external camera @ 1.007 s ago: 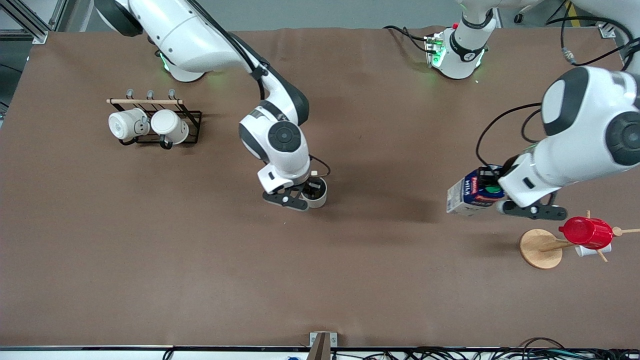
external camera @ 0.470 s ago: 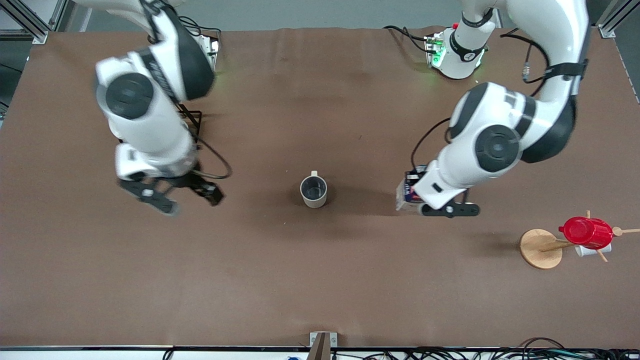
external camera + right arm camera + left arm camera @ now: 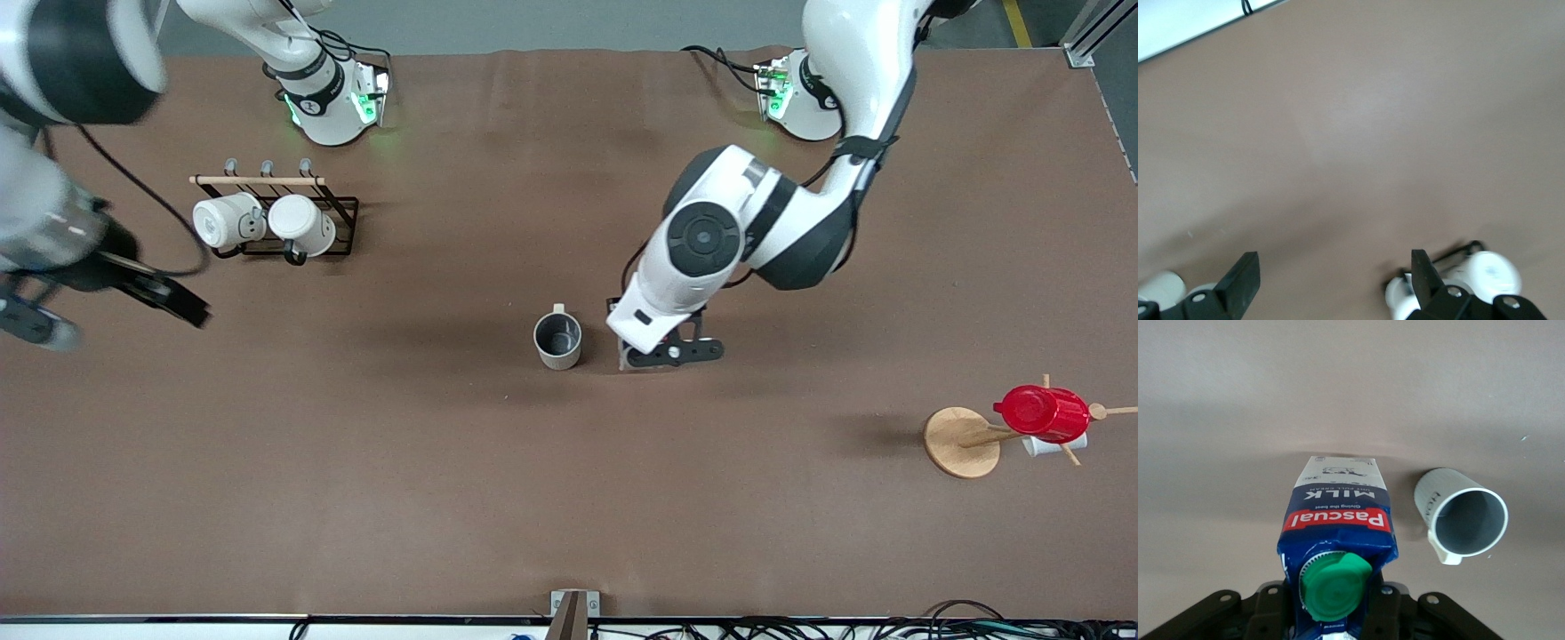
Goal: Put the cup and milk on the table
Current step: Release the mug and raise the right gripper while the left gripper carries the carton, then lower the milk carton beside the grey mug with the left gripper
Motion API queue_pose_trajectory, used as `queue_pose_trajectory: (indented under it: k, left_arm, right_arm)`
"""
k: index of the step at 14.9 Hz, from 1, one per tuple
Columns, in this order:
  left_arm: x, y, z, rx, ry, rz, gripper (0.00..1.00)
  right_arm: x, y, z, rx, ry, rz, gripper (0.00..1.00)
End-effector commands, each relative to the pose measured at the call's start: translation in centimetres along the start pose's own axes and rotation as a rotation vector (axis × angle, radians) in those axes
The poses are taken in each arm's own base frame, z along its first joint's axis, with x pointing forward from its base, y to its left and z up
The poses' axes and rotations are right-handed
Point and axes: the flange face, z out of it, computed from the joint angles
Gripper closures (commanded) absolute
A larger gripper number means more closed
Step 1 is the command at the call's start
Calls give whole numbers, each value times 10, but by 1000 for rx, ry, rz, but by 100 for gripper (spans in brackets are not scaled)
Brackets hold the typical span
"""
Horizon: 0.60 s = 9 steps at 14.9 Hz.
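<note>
The cup [image 3: 557, 340], pale grey-beige with a dark inside, stands upright and alone on the brown table [image 3: 569, 498] near its middle. My left gripper [image 3: 667, 353] is right beside the cup toward the left arm's end, shut on the milk [image 3: 1338, 520], a blue and white carton with a green cap. The arm hides most of the carton in the front view. In the left wrist view the cup [image 3: 1465, 517] is close beside the carton, and the carton's base is at or just above the table. My right gripper [image 3: 98, 311] is open and empty over the right arm's end of the table.
A black wire rack [image 3: 342, 213] with two white mugs [image 3: 267, 224] stands near the right arm's base; the mugs also show in the right wrist view [image 3: 1485, 273]. A wooden stand [image 3: 960, 442] holding a red cup [image 3: 1042, 413] is toward the left arm's end.
My right gripper let go of the cup and swung away toward the right arm's end. My left gripper carried the milk toward the middle, to beside the cup.
</note>
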Motion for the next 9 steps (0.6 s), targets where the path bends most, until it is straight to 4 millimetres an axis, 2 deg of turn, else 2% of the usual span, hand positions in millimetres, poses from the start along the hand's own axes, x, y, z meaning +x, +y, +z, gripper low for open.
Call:
queue_pose_trajectory:
  k: [1,3,5,8,9]
  left_arm:
    - [8,10,10,-19,4,-81,61]
    - [5,29,20,-66,35,-148,61]
    - [2,33,31,-56,21,-150,59]
    - [0,33,36,-49,13,-149,56]
    - [1,32,38,-45,8,-152,53]
  right_arm:
    - [-8,57,-20,31,-32,-114,0]
    - [-13,83,-31,44,-53,-196,0]
    - [-17,93,-36,45,-64,-217,0]
    - [-23,67,-35,39,-53,-252,0]
    - [-23,65,-36,41,-51,-257,0]
